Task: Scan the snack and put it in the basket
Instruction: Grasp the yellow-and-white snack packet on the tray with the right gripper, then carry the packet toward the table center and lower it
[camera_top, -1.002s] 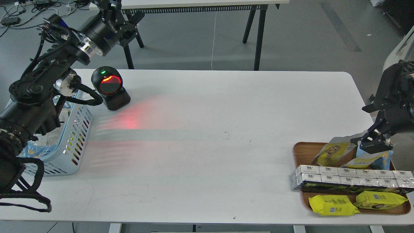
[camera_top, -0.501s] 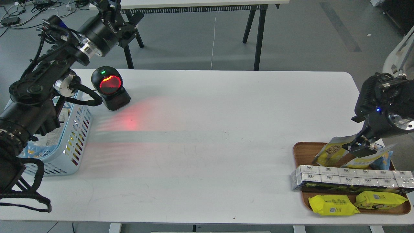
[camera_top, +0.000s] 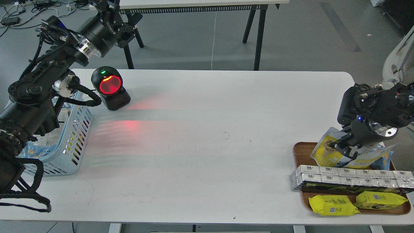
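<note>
The snack pouch (camera_top: 326, 152), white on top and yellow below, stands tilted at the back left of the brown wooden tray (camera_top: 299, 152). My right gripper (camera_top: 345, 148) is down on the pouch's right side, its fingers closed on the pouch's edge. The light blue basket (camera_top: 76, 136) stands at the table's left edge with packets inside, partly hidden by my left arm. My left gripper (camera_top: 111, 8) is raised beyond the table's far left corner, dark and cut off by the view's top edge.
A black barcode scanner (camera_top: 110, 88) with a glowing red window stands next to the basket and casts red light on the table. The tray also holds a blue-and-yellow bag (camera_top: 375, 158), a row of silver boxes (camera_top: 349, 178) and two flat yellow packets (camera_top: 333, 205).
My right arm has moved down and to the left onto the pouch. The pouch has turned more upright, now showing its white top. The left arm has barely moved.
</note>
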`<state>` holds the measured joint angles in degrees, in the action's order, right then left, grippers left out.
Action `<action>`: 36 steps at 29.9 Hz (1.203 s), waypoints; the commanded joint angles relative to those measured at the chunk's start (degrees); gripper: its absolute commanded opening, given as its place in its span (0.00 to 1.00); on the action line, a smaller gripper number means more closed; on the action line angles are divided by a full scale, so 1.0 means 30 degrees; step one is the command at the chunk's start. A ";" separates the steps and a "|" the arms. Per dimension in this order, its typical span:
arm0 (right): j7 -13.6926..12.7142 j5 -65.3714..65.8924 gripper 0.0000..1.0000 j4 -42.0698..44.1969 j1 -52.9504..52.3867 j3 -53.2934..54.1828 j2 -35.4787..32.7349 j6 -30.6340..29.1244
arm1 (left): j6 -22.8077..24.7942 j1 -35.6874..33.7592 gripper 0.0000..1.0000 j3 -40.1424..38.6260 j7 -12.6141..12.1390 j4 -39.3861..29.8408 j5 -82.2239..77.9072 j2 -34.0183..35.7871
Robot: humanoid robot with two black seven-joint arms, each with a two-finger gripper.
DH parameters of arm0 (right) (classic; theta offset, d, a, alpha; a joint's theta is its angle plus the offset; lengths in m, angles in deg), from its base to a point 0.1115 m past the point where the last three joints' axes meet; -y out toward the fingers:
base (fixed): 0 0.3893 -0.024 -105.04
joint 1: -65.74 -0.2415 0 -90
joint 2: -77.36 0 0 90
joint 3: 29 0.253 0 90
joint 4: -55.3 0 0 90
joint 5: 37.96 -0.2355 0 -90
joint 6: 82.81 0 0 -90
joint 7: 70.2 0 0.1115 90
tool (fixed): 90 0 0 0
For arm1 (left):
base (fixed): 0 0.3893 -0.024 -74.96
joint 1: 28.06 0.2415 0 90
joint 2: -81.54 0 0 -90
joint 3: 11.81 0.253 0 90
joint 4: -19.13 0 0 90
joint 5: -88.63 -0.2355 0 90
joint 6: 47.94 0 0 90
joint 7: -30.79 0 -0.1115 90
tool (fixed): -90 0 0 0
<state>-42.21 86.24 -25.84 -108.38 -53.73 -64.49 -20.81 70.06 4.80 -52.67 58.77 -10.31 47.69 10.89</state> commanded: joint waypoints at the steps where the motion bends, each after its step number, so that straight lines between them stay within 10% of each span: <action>1: 0.0001 0.0026 0.00 -0.0022 0.0034 0.0273 -0.0090 0.0001 | 0.0001 0.0002 1.00 0.0027 0.0006 0.0001 0.0023 -0.0006; 16: 0.0001 -0.0559 0.00 -0.0256 -0.0491 0.4344 0.0814 0.0001 | 0.0001 0.0002 1.00 -0.0002 0.0006 0.0001 0.0023 -0.0036; 36: 0.0001 -0.1614 0.00 0.4222 -0.1842 0.5226 1.3733 0.0001 | 0.0001 0.0002 1.00 0.0819 0.0006 0.0265 0.0023 0.0257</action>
<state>-42.20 81.41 -16.79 -114.55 -38.06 -27.84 -20.80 70.06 4.56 -50.22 58.79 -9.52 47.73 11.63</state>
